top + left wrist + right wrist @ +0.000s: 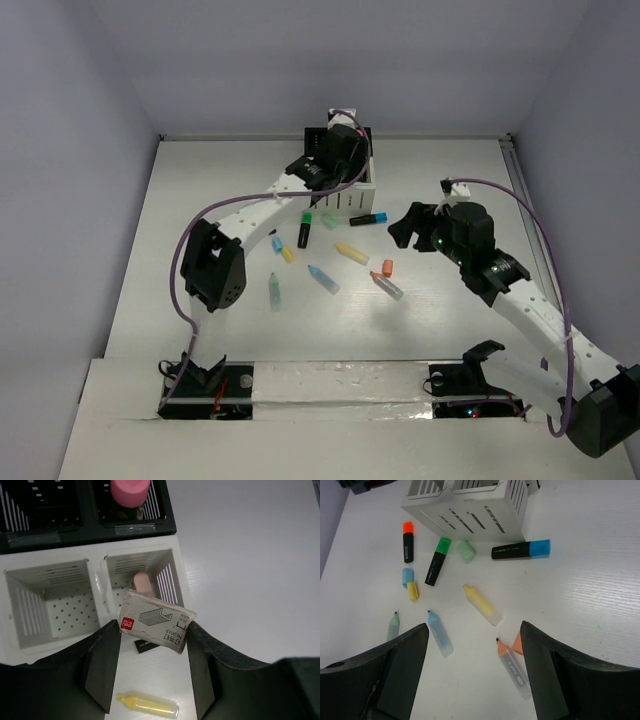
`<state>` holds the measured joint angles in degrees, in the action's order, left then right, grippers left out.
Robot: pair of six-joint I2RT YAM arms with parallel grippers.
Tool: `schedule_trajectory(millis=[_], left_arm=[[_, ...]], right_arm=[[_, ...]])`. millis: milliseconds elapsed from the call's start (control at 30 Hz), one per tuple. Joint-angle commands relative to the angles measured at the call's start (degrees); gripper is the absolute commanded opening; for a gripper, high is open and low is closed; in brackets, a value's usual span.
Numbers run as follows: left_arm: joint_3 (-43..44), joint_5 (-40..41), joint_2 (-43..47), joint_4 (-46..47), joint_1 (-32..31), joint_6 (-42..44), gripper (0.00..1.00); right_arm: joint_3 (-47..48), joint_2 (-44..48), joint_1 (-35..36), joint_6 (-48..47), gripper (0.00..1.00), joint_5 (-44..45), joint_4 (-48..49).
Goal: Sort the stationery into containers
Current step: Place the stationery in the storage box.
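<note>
My left gripper (154,626) is shut on a small grey staple box (159,620), held tilted over the near right white compartment (169,575) of the containers (371,181); a pink eraser (142,583) lies inside it. A pink-capped item (130,491) stands in a black compartment (167,515). My right gripper (474,630) hangs open above the table, over an orange highlighter (512,667) and an orange highlighter cap. A yellow highlighter (482,604), a blue highlighter (439,633) and a green highlighter (393,626) lie loose nearby.
By the organizer's white wall (470,505) lie a blue-capped black marker (521,550), a green-capped marker (437,561), an orange-capped marker (408,541) and a green highlighter cap. Blue cap (408,575) and yellow cap (413,591) sit side by side. The other white compartment (55,600) holds nothing.
</note>
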<state>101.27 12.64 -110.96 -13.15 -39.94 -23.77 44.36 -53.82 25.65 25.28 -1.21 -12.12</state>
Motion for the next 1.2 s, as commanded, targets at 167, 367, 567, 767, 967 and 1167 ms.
schedule_trajectory(millis=[167, 367, 567, 767, 967, 1167], left_arm=[[14.5, -0.5, -7.8, -2.8, -0.7, 3.4, 0.28], [14.7, 1.1, -10.2, -2.7, -1.3, 3.3, 0.32], [14.6, 1.8, -10.7, -2.3, -1.3, 3.6, 0.48], [15.4, 3.3, -9.2, -1.7, -1.3, 5.2, 0.78], [11.7, 6.5, -2.4, -0.4, 0.2, 5.4, 0.81], [-16.5, 5.6, 18.2, 9.8, 7.0, -2.1, 0.72]], right_arm=[[-1.2, 1.6, 0.6, 0.4, 0.80, 0.9, 0.3], [-1.6, 1.9, 0.6, 0.1, 0.80, 2.8, -0.3], [-1.7, 1.3, 0.6, -0.1, 0.80, 2.8, 0.1], [-1.6, 0.7, 0.6, -0.5, 0.80, 2.9, -0.1], [-2.0, 0.8, 0.6, -0.4, 0.80, 2.4, 0.3], [-3.0, 1.1, 0.6, -0.1, 0.80, 1.7, 1.1]])
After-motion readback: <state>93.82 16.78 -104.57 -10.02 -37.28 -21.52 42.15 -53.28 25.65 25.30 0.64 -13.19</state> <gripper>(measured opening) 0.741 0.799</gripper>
